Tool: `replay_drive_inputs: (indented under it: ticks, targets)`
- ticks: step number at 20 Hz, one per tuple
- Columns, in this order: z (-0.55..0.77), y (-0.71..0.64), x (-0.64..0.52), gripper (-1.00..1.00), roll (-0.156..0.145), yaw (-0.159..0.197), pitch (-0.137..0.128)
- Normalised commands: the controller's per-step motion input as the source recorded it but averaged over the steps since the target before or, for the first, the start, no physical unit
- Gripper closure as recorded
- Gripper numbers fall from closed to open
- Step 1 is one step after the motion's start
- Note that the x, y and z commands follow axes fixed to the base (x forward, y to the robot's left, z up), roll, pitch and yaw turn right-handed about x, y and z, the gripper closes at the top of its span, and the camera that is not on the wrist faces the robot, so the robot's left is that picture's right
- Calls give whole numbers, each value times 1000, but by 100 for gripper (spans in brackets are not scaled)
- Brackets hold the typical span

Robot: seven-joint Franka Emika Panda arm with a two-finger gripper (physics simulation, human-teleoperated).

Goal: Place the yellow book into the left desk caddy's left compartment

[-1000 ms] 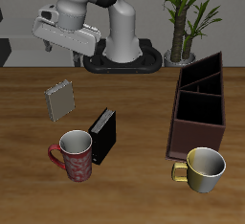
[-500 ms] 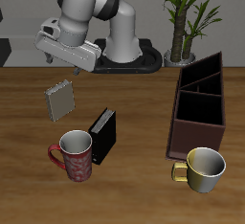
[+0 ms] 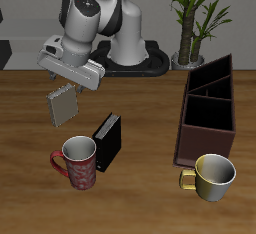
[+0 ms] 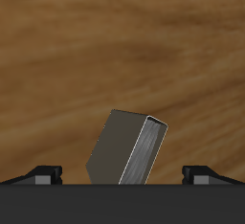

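Observation:
The yellow book (image 3: 62,106) is a small thin greyish-tan book standing tilted on the table, behind the red mug. My gripper (image 3: 64,81) hangs just above it, jaws spread wide and empty. In the wrist view the book (image 4: 126,149) sits between my two fingertips (image 4: 46,171), not touched by either. The left desk caddy (image 3: 208,108) is a long dark open-topped box with dividers, far across the table from the book.
A thicker black book (image 3: 107,142) stands beside a red mug (image 3: 76,162) near the front edge. A yellow mug (image 3: 212,176) stands in front of the caddy. A potted plant (image 3: 192,18) and the robot base (image 3: 128,48) are at the back.
My gripper has come down and forward from the back of the table until it is right above the yellow book. The book and everything else have stayed still.

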Motion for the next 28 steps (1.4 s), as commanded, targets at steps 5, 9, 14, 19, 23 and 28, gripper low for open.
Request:
replay_drive_inputs:
  ticks: [5, 9, 14, 19, 23, 28]
  targets:
    - [-333, -130, -30, -100, -27, -27, 37]
    - [-260, -91, -32, -100, -29, -21, 38]
    - [-315, -98, -39, 100, -29, -26, 34]
    - [-96, -16, -45, 100, -18, -11, 6]
    - [-30, -26, 7, 100, -3, -3, 4]
    - [106, 63, 1, 100, 11, 1, -17]
